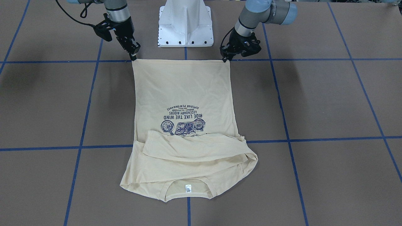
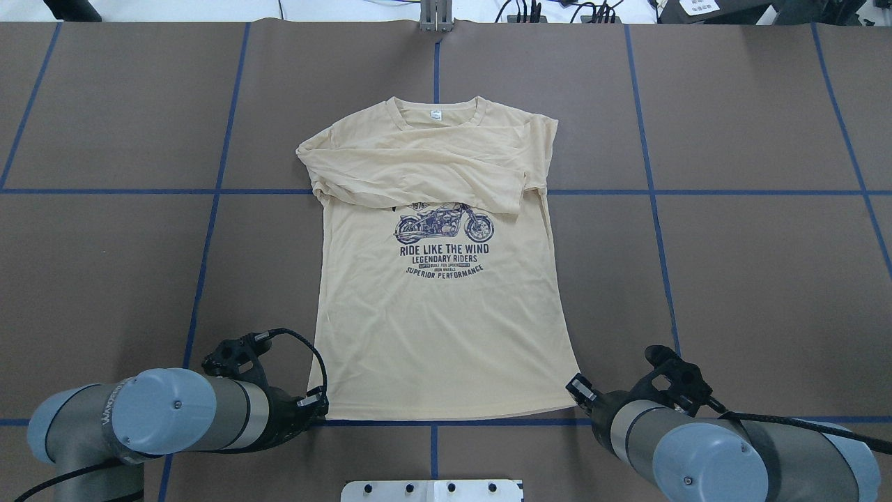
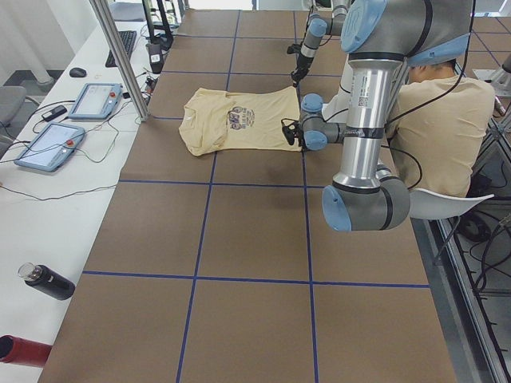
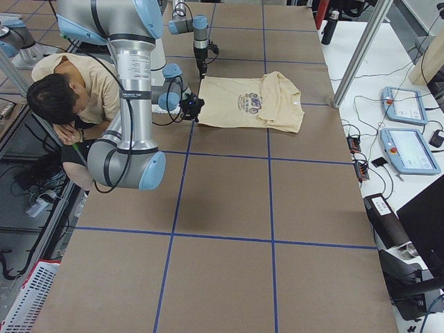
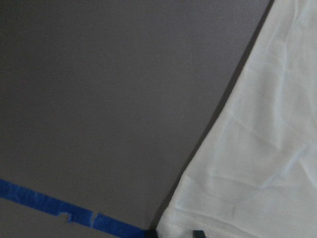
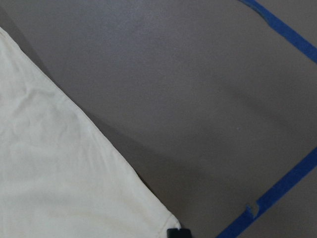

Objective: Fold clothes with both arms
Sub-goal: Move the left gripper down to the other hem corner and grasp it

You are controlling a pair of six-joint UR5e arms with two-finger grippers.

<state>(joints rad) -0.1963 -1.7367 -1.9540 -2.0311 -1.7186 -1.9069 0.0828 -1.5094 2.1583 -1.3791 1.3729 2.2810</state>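
**Shirt flat, a claw at each hem corner**

The shirt lies face up in the middle of the worktop, with its hem towards the robot and its collar away. It is a pale cream-yellow knit, soft and matte, smooth over the body and lightly creased near the hem corners. Both long sleeves are folded across the chest in a rumpled, layered band that covers the top edge of the dark navy motorcycle print. A small white label sits inside the rounded neckline. The body widens slightly from chest to hem.

The left claw touches the hem's left corner and the right claw touches its right corner. Both are black, angular and low on the worktop. Whether either is clenched on the cloth, I cannot tell. The worktop is a dull brown sheet crossed by a grid of blue tape.
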